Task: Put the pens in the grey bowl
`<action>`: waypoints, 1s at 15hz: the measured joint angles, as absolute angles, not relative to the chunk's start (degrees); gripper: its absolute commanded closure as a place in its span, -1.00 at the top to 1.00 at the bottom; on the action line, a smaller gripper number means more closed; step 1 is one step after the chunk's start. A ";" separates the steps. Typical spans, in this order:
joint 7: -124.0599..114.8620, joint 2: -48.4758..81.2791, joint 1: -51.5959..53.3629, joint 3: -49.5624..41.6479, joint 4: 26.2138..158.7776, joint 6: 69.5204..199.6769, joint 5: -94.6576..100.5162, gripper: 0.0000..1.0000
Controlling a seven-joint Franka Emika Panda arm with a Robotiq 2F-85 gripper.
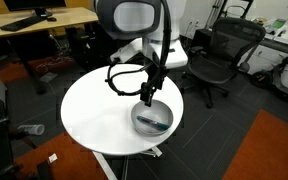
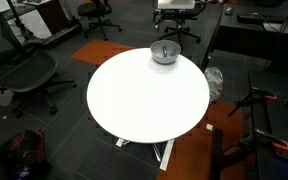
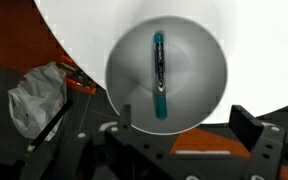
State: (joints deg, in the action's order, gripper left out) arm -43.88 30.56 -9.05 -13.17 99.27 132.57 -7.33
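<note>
The gripper is held well above the grey bowl, jaws spread wide and empty. The dark pen is laid inside the bowl, along its bottom. The bowl is placed near the edge of the white table.

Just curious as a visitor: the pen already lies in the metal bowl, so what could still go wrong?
The round grey metal bowl sits close to the edge of the round white table; a bump could push it off. The open tool hangs well above it, so a sideways move would clear the rim and not jolt out the thin dark-and-teal pen.
</note>
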 measured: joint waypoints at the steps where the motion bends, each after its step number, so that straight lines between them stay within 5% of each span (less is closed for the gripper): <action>1: -42.55 28.57 -9.06 -13.17 100.99 132.10 -7.33 1.00; 15: -26.86 6.56 -9.00 -12.97 118.64 129.80 -7.13 1.00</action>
